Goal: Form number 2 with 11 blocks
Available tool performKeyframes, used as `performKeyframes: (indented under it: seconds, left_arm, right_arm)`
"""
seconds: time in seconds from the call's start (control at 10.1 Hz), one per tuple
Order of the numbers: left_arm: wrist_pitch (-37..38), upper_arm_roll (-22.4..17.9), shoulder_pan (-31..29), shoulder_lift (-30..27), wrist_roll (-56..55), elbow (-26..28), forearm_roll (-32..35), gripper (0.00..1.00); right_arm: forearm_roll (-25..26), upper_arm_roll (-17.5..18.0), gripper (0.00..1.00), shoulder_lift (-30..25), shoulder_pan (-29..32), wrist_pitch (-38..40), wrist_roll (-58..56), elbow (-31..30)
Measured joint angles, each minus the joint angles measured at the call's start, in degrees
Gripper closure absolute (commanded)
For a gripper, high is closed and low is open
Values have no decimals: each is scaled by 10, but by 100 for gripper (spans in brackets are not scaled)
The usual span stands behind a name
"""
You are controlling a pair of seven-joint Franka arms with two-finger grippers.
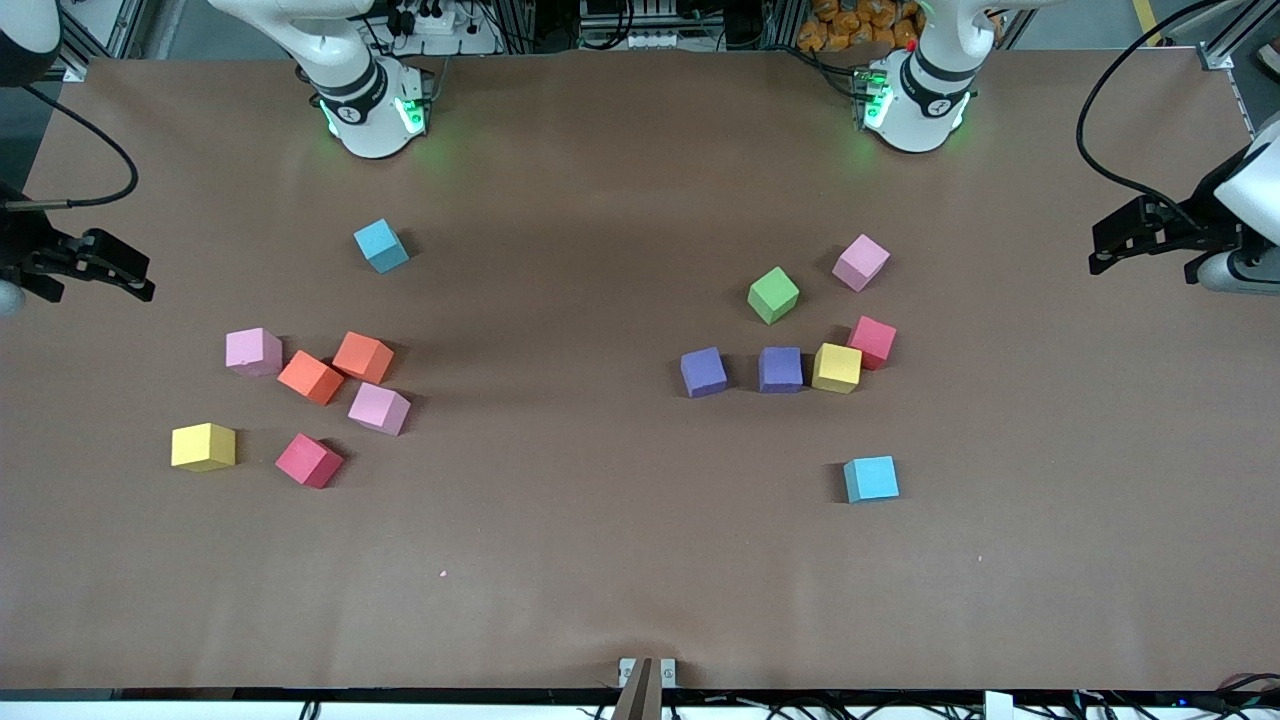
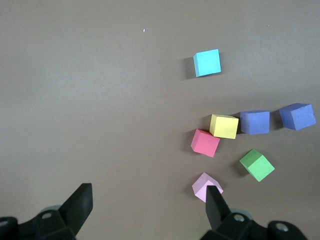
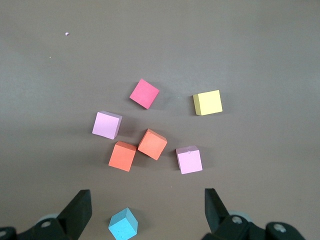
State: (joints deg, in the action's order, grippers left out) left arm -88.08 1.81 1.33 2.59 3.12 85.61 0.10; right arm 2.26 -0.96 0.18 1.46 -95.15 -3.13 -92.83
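1. The left end effector (image 1: 1100, 252) hangs with fingers spread and empty over the tabletop (image 1: 600, 560) edge at the left arm's end. The right end effector (image 1: 135, 280) waits likewise, spread and empty, over the edge at the right arm's end.

2. Seven blocks lie scattered toward the left arm's end: a pink block (image 1: 861, 262), green block (image 1: 773, 295), red block (image 1: 872, 342) touching a yellow block (image 1: 836, 367), two purple blocks (image 1: 780, 369) in a rough row, and a light blue block (image 1: 871, 478) nearest the front edge.

3. Seven more lie toward the right arm's end, among them two orange blocks (image 1: 362, 357) touching at a corner.

4. No number 2 has been started, it appears; the opening step is in hand. The next move calls for choosing one block, lowering squarely over it and carrying it to the bare middle of the tabletop.
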Motion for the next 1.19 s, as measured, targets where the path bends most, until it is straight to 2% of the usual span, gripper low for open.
performKeyframes:
  seconds: [0.69,1.19]
  left_arm:
    - [1,0,-10,5,-7,1,0,0]
    - [3,6,-11,32,-122,5,0,0]
  right_arm:
    - [0,1,0,-1,0,5,0,2]
    - [0,1,0,-1,0,10,0,2]
